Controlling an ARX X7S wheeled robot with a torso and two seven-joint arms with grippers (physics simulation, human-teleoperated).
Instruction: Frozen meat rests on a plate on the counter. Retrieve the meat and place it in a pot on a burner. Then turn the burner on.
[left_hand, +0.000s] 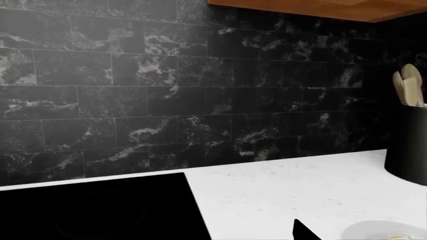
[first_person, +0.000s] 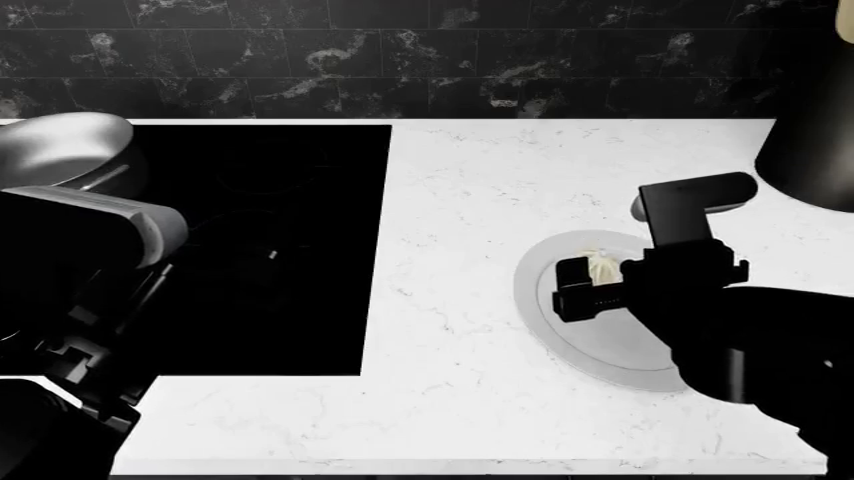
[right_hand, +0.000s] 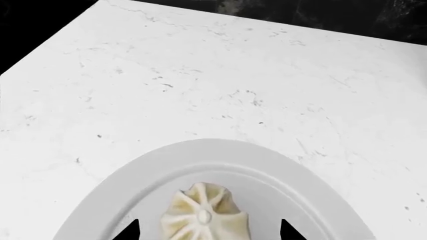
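Note:
The meat (right_hand: 203, 216) is a cream ridged lump lying on the pale plate (right_hand: 200, 150) on the white counter (right_hand: 220, 85). My right gripper (right_hand: 208, 231) is open and low over the plate, with a fingertip on either side of the meat and a gap to each. In the head view this gripper (first_person: 601, 285) covers part of the meat (first_person: 603, 264) and the plate (first_person: 587, 345). The grey pot (first_person: 67, 150) stands at the far left on the black cooktop (first_person: 267, 250). Of my left gripper only one fingertip (left_hand: 303, 233) shows, far off the middle, so it is open and empty.
A black utensil holder (first_person: 814, 150) with wooden spoons (left_hand: 410, 87) stands at the back right near the plate. A black tiled wall (first_person: 400, 50) runs behind the counter. My left arm (first_person: 94, 230) hangs over the cooktop's left front. The counter's front edge (first_person: 467, 468) is close.

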